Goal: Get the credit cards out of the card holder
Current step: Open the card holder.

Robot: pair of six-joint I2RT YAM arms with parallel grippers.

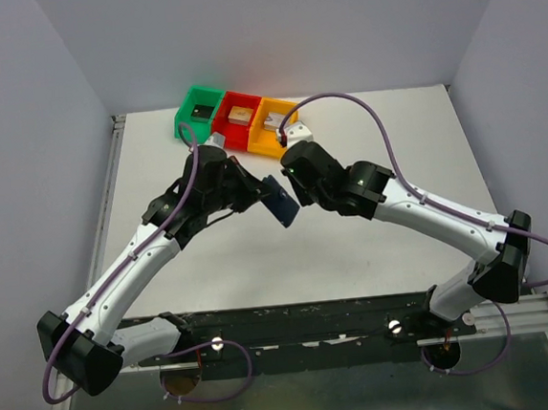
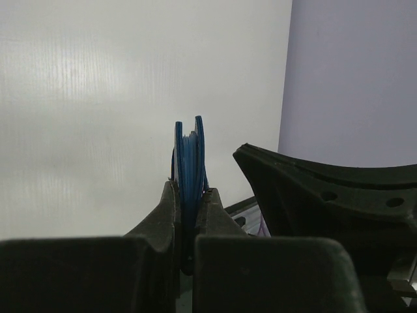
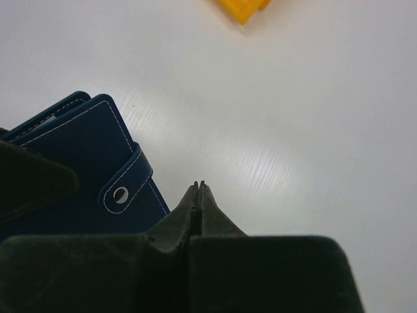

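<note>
**A:** Left gripper (image 2: 189, 190) is clamped hard on the card holder (image 2: 189, 151). From the wrist camera, both fingers (image 2: 166, 208) are squeezed against the navy covers, and the booklet stands edge-on straight up out of them.

**B:** From above, the card holder (image 1: 281, 202) hangs tilted between the two arms, over the middle of the white worktop (image 1: 355, 255) and just in front of the bins. It looks clear of the surface.

**A:** What about the right gripper (image 3: 198, 185)?

**B:** Pressed together, tip to tip, with nothing between the fingers. It sits just beside the holder's lower corner, near the strap tab (image 3: 125, 182), apart from it by a sliver. The silver snap (image 3: 120, 194) on that tab faces the camera.

**A:** So the cover is shut?

**B:** On the right wrist view the outer face and its white stitching show, with the tab wrapped round the edge. On the left wrist view, thin layers sit between the two covers, but they are too fine to tell what they are.

**A:** And the back of the worktop?

**B:** A green bin (image 1: 198, 107), a red bin (image 1: 239, 118) and an orange bin (image 1: 276, 128) stand in a row, touching, well behind the holder. The overhead camera puts the right gripper (image 1: 295, 186) right up against the holder's far side.
</note>
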